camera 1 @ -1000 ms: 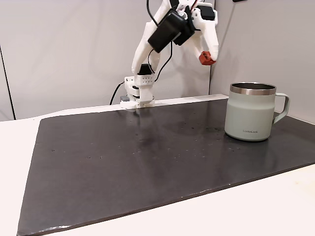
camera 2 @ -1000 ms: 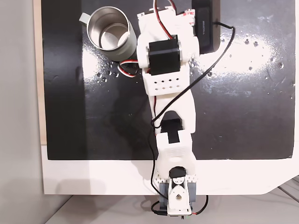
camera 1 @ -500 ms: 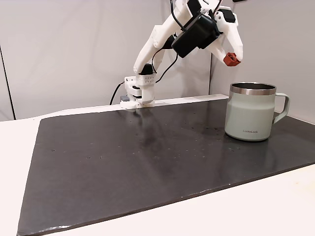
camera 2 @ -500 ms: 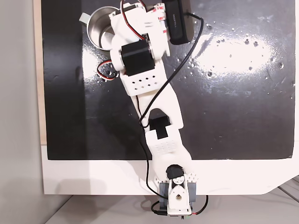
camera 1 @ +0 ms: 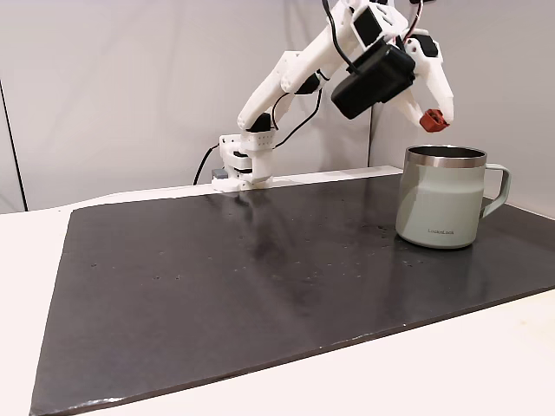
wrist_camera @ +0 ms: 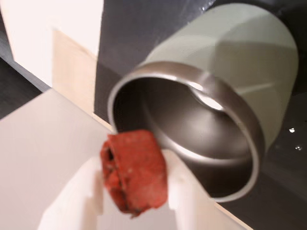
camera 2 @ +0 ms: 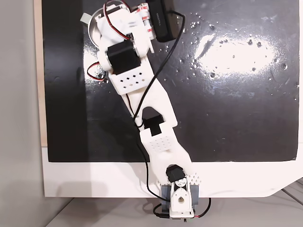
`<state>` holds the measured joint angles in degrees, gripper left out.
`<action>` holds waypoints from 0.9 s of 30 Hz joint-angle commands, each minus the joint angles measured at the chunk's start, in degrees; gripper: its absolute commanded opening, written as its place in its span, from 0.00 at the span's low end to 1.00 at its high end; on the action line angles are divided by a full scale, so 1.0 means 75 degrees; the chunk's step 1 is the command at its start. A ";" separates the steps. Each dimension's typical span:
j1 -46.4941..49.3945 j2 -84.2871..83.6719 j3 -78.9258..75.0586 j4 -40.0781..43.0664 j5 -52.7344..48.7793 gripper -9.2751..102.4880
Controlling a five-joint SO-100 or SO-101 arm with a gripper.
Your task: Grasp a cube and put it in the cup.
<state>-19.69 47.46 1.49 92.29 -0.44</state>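
— What does the pincer [wrist_camera: 135, 201] have between its white fingers [wrist_camera: 76, 196]?

— The cube [wrist_camera: 134, 176], red-orange and ridged at its sides, is clamped there in the wrist view, one finger against each flank. In a fixed view from the side, the pincer [camera 1: 436, 120] holds the same cube [camera 1: 433, 120] aloft, clear of everything below.

— And the cup?

— The cup [camera 1: 447, 198] stands upright on the dark mat [camera 1: 260, 286] just below the pincer, handle turned away from the arm (small dark lettering shows near its base). From the side, the cube hangs a little above the steel rim, over its near edge. In the wrist view the cup [wrist_camera: 249, 62] opens just beyond the cube, its bare steel interior showing.

— What of the view from above?

— There the white arm [camera 2: 142, 99] reaches over the mat on the surface [camera 2: 94, 179] and covers most of the cup [camera 2: 93, 29]; a sliver of rim and the handle show beside it.
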 commanded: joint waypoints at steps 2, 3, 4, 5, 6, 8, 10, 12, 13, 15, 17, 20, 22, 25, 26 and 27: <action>-0.0059 -0.0070 -0.0668 -0.0164 0.0070 0.16; -0.0070 -0.0117 -0.0703 -0.0176 0.0070 0.16; -0.0094 -0.0152 -0.0727 -0.0199 0.0047 0.16; -0.0117 -0.0199 -0.0773 -0.0223 0.0035 0.16; -0.0152 -0.0246 -0.0797 -0.0223 0.0035 0.16; -0.0246 -0.0293 -0.0820 -0.0223 0.0035 0.16; -0.0340 -0.0305 -0.0832 -0.0234 0.0035 0.16; -0.0422 -0.0328 -0.0832 -0.0270 0.0035 0.16; -0.0457 -0.0340 -0.0832 -0.0281 0.0035 0.16; -0.0516 -0.0352 -0.0832 -0.0281 0.0023 0.16; -0.0551 -0.0352 -0.0832 -0.0270 0.0023 0.16; -0.0551 -0.0340 -0.0832 -0.0246 0.0012 0.16; -0.0539 -0.0316 -0.0832 -0.0223 0.0012 0.16; -0.0516 -0.0281 -0.0832 -0.0188 0.0000 0.16; -0.0516 -0.0281 -0.0832 -0.0176 0.0000 0.17; -0.0516 -0.0281 -0.0832 -0.0176 0.0000 0.18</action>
<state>-23.91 43.86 -1.14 91.32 -0.18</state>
